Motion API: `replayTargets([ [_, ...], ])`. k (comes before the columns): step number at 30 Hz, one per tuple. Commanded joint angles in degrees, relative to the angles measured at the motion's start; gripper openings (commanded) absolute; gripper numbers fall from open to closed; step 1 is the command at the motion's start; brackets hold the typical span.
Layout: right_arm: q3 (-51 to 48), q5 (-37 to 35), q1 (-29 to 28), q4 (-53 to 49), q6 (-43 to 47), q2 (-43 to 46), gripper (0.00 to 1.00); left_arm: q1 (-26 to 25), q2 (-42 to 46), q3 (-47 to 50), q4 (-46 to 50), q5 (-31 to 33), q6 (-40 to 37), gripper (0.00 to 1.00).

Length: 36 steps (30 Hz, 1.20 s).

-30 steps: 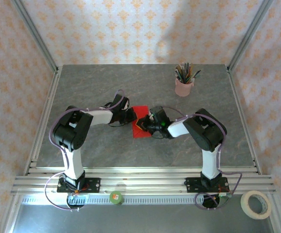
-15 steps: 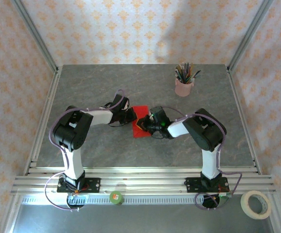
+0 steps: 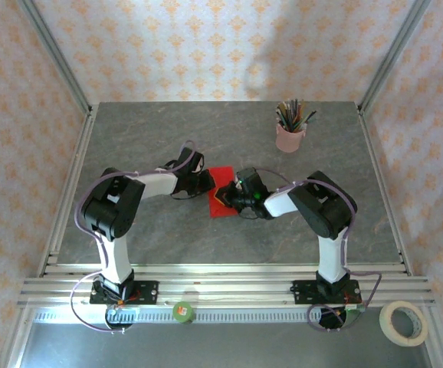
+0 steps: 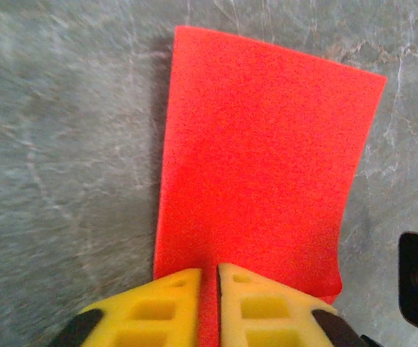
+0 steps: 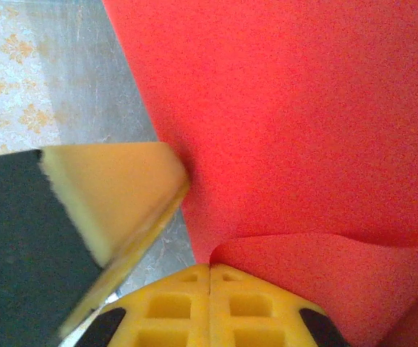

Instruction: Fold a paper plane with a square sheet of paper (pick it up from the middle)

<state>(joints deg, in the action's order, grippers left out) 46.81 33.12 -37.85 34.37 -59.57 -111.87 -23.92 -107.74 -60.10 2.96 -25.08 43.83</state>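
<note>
Right, the red sheet of paper (image 3: 221,208) lies mid-table on the grey table (image 3: 168,138), well clear of the pink pencil cup (image 3: 290,136), with both arms reaching in on it. The right gripper (image 5: 209,267) has its jaws pressed tight together, pinching a corner of the sheet (image 5: 303,108), and a flap curls up off the surface from those tips. The left gripper (image 4: 209,271) sits at the opposite edge of the sheet (image 4: 259,166), its jaws a sliver apart with red showing in the slit; I can't tell whether it grips the paper. From above, the left gripper (image 3: 205,182) and right gripper (image 3: 225,195) flank the sheet.
</note>
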Motion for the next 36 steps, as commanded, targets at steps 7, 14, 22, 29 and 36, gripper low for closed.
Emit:
replayTargets([
  [7, -0.7, -2.5, 0.0, -4.5, 0.7, -1.8, 0.10, 4.0, 11.2, 1.8, 0.7, 8.1, 3.6, 0.22],
  [14, -0.4, -2.5, 0.0, -5.5, 0.9, -2.2, 0.30, 4.0, 14.9, 7.3, -1.5, 6.1, 4.7, 0.23],
  [22, -0.6, -4.3, -0.1, -8.5, 2.0, -1.8, 0.23, 3.3, 15.7, 12.0, -7.1, 0.0, 5.7, 0.19],
  [29, -0.8, -6.5, -0.1, -11.8, 3.3, -1.3, 0.03, -0.5, 13.4, 11.7, -8.6, -1.7, 3.7, 0.02],
  [36, -0.7, -6.4, -0.1, -11.7, 3.0, -1.5, 0.00, -2.8, 10.0, 9.6, -7.7, -0.5, 2.8, 0.00],
])
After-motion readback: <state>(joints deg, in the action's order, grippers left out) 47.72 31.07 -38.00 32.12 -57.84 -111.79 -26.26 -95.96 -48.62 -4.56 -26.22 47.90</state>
